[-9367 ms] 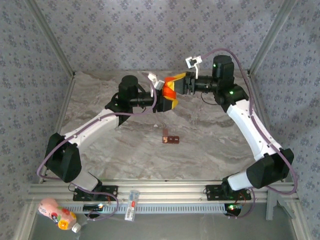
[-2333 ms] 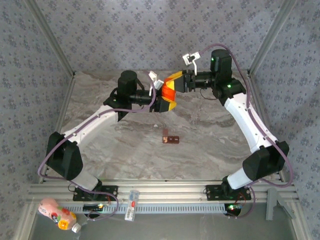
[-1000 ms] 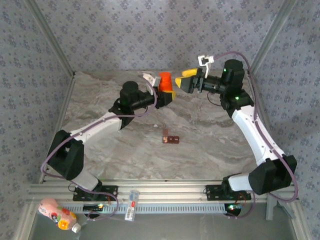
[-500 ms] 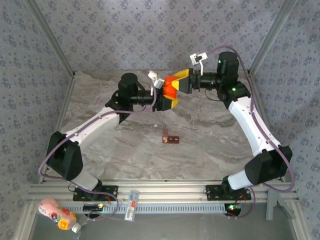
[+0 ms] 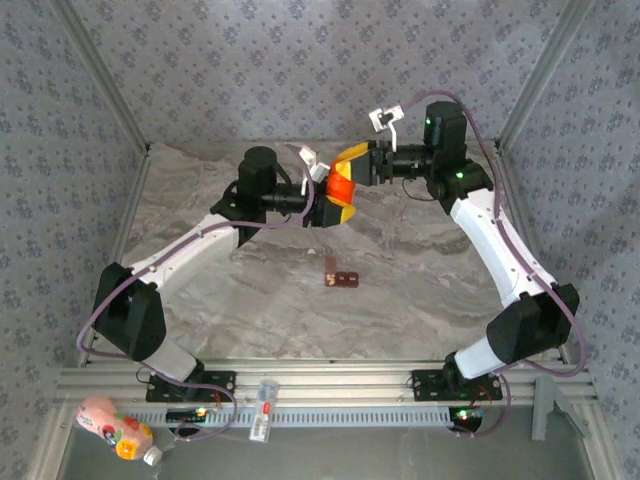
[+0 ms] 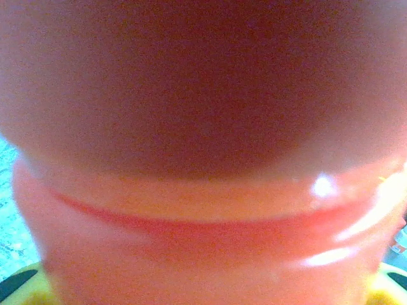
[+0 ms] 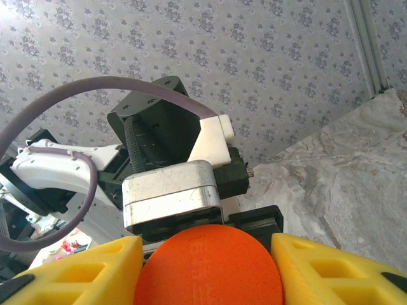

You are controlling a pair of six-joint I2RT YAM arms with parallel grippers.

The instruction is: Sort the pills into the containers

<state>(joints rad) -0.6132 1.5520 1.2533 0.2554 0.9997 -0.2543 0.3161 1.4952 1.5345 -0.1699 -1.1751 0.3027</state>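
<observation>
Left claw (image 5: 338, 203) is clamped around the body of the orange bottle (image 5: 341, 187), holding it up off the worktop (image 5: 420, 290) near the back wall. From the left wrist the bottle is a close orange blur. The claw's yellow fingertips (image 6: 389, 293) are cut off at the bottom corners, so how they sit on the bottle is hard to read there.

Right claw (image 5: 350, 168) comes in from the opposite side onto the bottle's top. From the right wrist its 2 yellow fingers (image 7: 76, 273) press against either side of the round orange cap (image 7: 206, 264). The cap's lower part is cut off by the frame edge, and the bottle's body is hidden behind it.

The containers (image 5: 341, 279), a small dark reddish-brown strip, lie flat on the worktop well in front of both claws, between the 2 arms. The compartments are too small to tell what, if anything, they hold.
</observation>
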